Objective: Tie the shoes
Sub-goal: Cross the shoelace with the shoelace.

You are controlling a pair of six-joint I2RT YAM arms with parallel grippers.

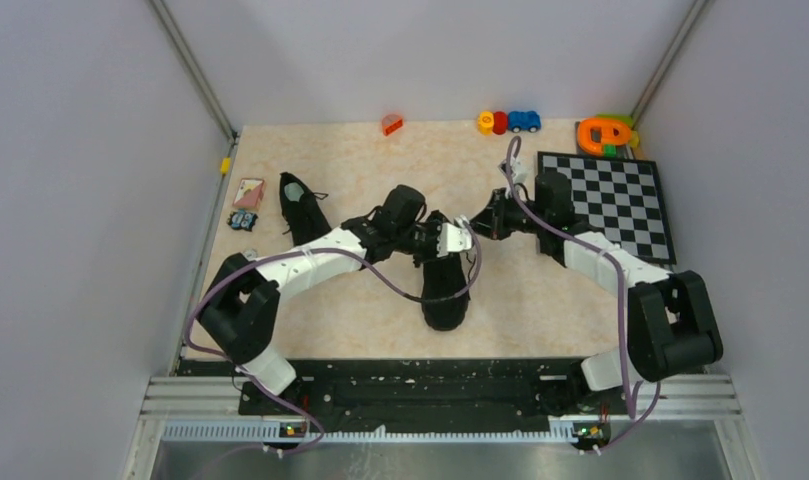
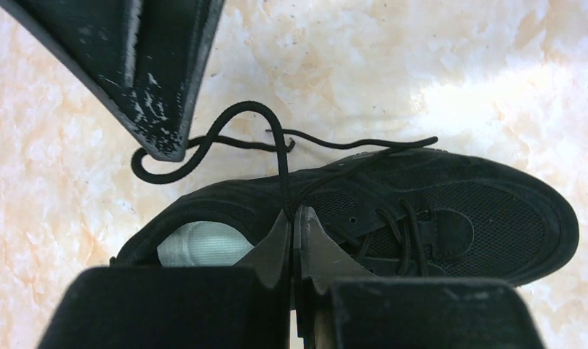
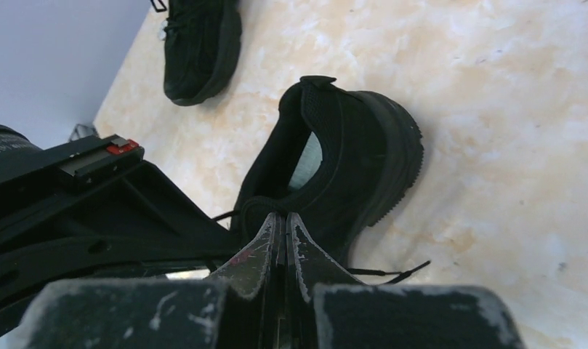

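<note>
Shoe (image 2: 436,211): matt black cloth, with open mesh panels beside smoother suede-like ones.
Lace (image 2: 236,116): thin round black cord, matt.
Insole (image 2: 200,243): pale grey-green, dull, fabric-like.
Table (image 2: 421,65): smooth marbled beige-and-white top with a soft sheen.
Left hand (image 2: 292,218): matt black plastic.
Right hand (image 3: 280,222): black plastic, with edges scuffed white.
Chessboard (image 1: 620,200), 2 o'clock: smooth and flat.
Rail (image 1: 180,395), 6 o'clock: ribbed bare metal.
</note>
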